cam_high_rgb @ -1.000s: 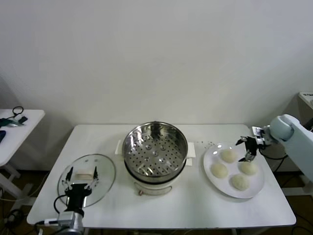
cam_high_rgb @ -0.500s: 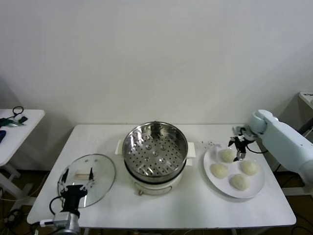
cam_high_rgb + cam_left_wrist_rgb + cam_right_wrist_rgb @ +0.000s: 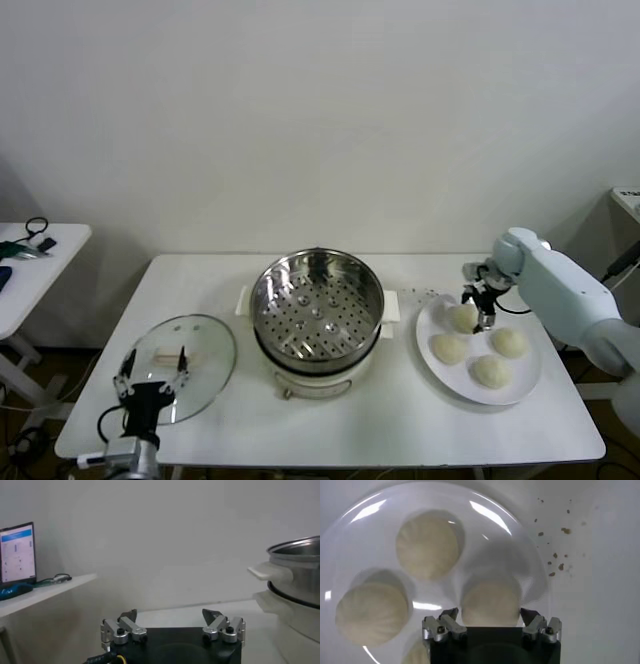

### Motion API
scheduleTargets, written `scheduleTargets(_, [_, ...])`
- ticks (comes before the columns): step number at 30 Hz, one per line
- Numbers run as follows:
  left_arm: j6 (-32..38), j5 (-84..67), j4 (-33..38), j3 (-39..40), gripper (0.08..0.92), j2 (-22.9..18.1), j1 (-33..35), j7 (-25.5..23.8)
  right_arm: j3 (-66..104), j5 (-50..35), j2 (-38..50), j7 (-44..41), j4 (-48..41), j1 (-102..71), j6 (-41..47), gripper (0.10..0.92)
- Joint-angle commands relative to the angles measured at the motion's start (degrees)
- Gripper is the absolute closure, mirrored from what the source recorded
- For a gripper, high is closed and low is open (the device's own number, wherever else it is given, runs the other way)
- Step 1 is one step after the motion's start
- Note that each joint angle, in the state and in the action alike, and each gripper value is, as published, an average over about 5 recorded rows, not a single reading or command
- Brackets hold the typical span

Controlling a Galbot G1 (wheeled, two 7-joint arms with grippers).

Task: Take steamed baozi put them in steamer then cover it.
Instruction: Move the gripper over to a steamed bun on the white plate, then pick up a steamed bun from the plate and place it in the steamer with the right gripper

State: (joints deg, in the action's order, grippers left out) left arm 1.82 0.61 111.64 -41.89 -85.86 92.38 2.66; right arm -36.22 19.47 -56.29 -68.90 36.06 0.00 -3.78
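The steamer [image 3: 317, 344], a shiny steel pot with a perforated tray, stands open and empty at the table's middle. Four cream-white baozi lie on a white plate [image 3: 527, 378] at the right. My right gripper [image 3: 479, 304] is open just above the far-left baozi [image 3: 460, 318]. In the right wrist view that baozi [image 3: 491, 599] sits between the spread fingers of the right gripper [image 3: 489, 614]. The glass cover [image 3: 205, 345] lies flat at the left. My left gripper [image 3: 153, 368] is open and empty at the cover's near edge.
The left wrist view shows the left gripper [image 3: 170, 614] well above the table, with the steamer's side [image 3: 295, 587] beyond it. A side table [image 3: 30, 255] with cables stands left. Crumbs [image 3: 555, 555] lie beside the plate.
My right gripper has moved left across the plate, from the far right side to over the far-left baozi. My left gripper has drawn back toward the table's front edge.
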Motion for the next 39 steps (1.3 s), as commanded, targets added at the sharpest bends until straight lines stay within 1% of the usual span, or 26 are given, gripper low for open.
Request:
scheduleTargets(1, [0.1, -0.1, 0.0, -0.2, 0.177, -0.1, 0.1, 0.1, 0.2, 1.3, -1.3, -0.1, -1.8, 0.3, -0.8, 0.282])
scheduleTargets(5, [0.1, -0.1, 0.0, -0.2, 0.177, -0.1, 0.3, 0.1, 0.5, 1.2, -1.1, -0.3, -1.8, 0.3, -1.1, 0.332])
scheduleTargets(8, [0.2, -0.2, 0.0, -0.2, 0.177, -0.1, 0.4, 0.2, 0.7, 0.9, -0.8, -0.5, -1.3, 0.3, -1.4, 0.351])
scheduleTargets(15, [0.3, -0.3, -0.1, -0.3, 0.177, 0.1, 0.8, 0.2, -3.6, -3.0, 1.7, -1.7, 4.3, 4.0, -2.5, 0.353])
scheduleTargets(23, [0.3, 0.0, 0.1, 0.0, 0.177, 0.3, 1.4, 0.0, -15.5, -9.3, 3.2, -5.0, 13.3, 17.6, -7.5, 0.35])
scheduleTargets(29, [0.2, 0.3, 0.3, 0.6, 0.177, 0.3, 1.9, 0.1, -22.3, -11.7, 1.2, -6.0, 21.1, 27.2, -12.4, 0.351])
scheduleTargets(34, [0.0, 0.3, 0.4, 0.8, 0.177, 0.2, 2.0, 0.3, -25.7, -13.5, -2.3, -6.5, 27.9, 33.2, -15.4, 0.351])
scheduleTargets(39, [0.0, 0.4, 0.5, 1.1, 0.177, 0.1, 2.0, 0.3, -24.9, -8.7, -7.5, -6.2, 31.4, 34.6, -19.3, 0.347])
